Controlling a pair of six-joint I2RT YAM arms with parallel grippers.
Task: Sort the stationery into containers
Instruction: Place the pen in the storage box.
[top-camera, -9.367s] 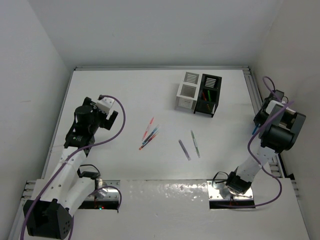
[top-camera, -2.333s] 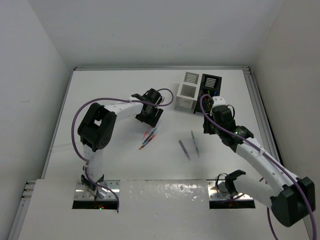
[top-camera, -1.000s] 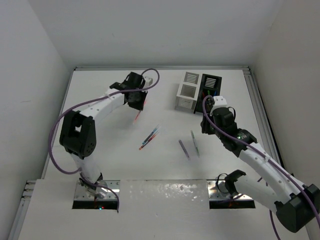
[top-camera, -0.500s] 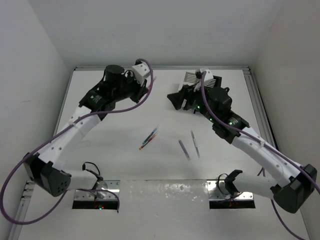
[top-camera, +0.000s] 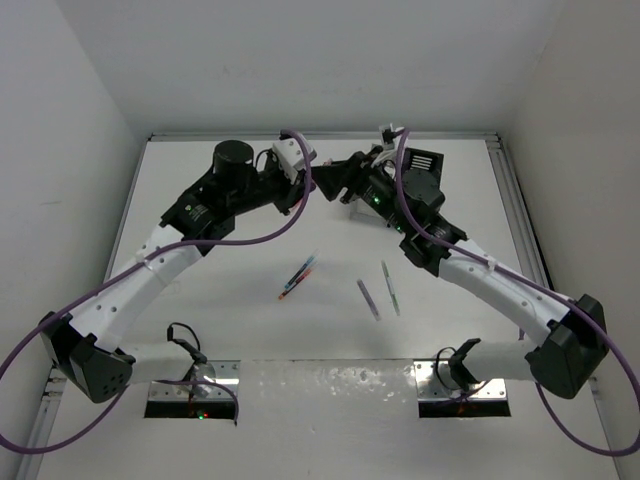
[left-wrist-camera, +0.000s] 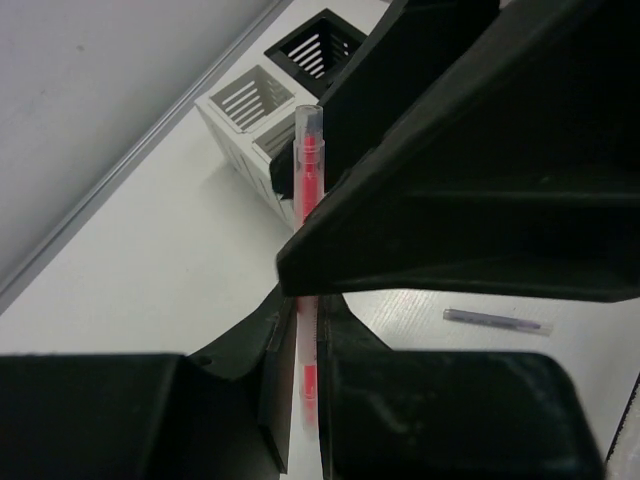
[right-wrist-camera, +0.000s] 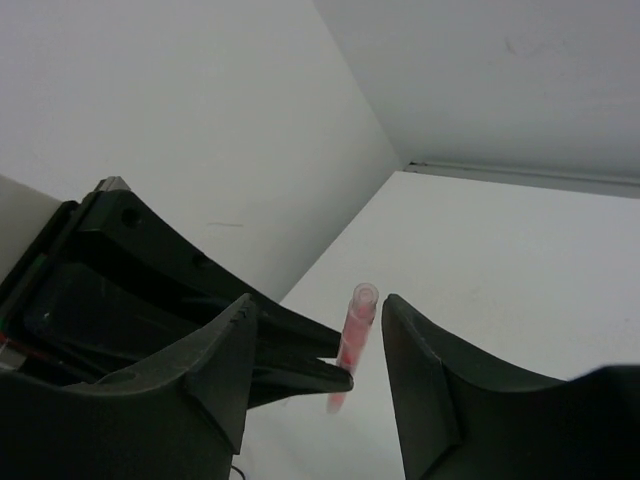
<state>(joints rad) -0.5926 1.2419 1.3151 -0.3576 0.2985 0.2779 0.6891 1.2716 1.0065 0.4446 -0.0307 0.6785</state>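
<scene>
Red, blue, grey and green pens (top-camera: 368, 299) lie on the near table (top-camera: 220, 300). Farther, the left gripper (left-wrist-camera: 303, 320) clamps a red pen (left-wrist-camera: 308, 170) crosswise, its clear end pointing right between the spread, empty fingers (right-wrist-camera: 425, 390) of the right gripper (right-wrist-camera: 318, 305). Beyond stand the white box (left-wrist-camera: 250, 100) and black box (left-wrist-camera: 320, 45).

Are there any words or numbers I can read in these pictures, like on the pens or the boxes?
No word, number or sign can be read in any view.
The red pen: clear barrel, no print shows.
The white box and the black box: plain slats, no label.
The loose pens in the top view: too small to tell.
</scene>
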